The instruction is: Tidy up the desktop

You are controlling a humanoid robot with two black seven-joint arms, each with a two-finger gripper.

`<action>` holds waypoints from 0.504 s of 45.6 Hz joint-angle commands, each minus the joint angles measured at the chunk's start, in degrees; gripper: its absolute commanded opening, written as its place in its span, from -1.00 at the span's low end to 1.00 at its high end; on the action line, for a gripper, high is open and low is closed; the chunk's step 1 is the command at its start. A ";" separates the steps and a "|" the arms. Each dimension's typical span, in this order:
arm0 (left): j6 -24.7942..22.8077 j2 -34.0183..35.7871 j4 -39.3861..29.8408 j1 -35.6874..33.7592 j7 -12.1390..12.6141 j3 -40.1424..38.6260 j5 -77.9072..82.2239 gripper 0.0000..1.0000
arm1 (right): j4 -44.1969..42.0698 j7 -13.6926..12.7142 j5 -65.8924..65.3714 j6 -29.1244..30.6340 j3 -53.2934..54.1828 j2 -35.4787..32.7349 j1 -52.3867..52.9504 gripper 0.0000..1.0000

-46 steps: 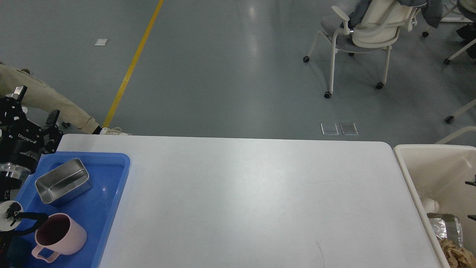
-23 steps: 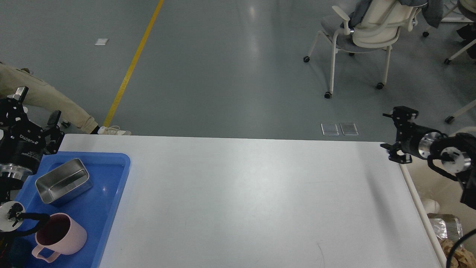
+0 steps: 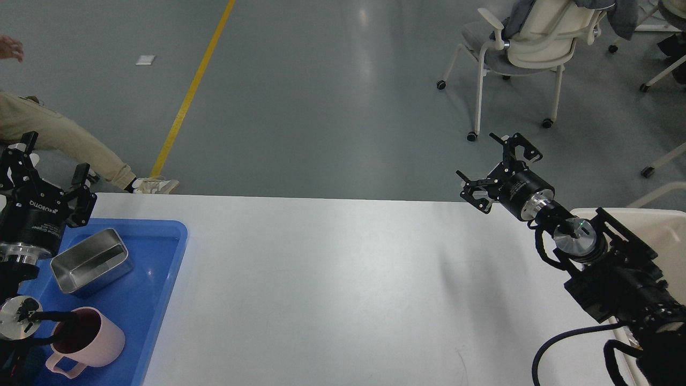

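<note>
The white desktop (image 3: 343, 284) fills the lower part of the head view. A blue tray (image 3: 155, 279) lies on its left end and holds a metal box (image 3: 91, 261) and a pink mug (image 3: 86, 339). My left gripper (image 3: 52, 161) is open and empty, raised at the tray's far left corner. My right gripper (image 3: 496, 165) is open and empty, held above the desktop's far right edge, its arm coming in from the lower right.
A cream bin (image 3: 643, 225) stands off the desktop's right end, mostly hidden by my right arm. A person's leg and shoe (image 3: 153, 185) are on the floor behind the left corner. White chairs (image 3: 528, 48) stand far back right.
My right arm has swung in from the right, over the bin, to above the desktop's far right edge. My left gripper shifted slightly. The person's leg moved a little.
</note>
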 commanded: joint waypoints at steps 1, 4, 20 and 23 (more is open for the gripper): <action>-1.83 -0.31 -0.01 0.91 0.51 0.16 -0.76 0.94 | 3.11 -0.05 0.01 0.00 6.31 3.98 -2.97 1.00; -2.01 -0.31 -0.01 1.08 0.87 0.34 -1.37 0.94 | 3.29 0.04 0.01 0.00 8.51 6.00 -3.76 1.00; -2.45 -1.54 -0.09 3.02 4.38 1.30 -9.37 0.94 | 6.01 -0.05 0.10 0.18 12.04 13.30 -7.46 1.00; -2.80 -2.68 -0.09 3.72 4.47 1.31 -9.37 0.94 | 6.81 -0.05 0.10 0.18 12.04 14.01 -8.34 1.00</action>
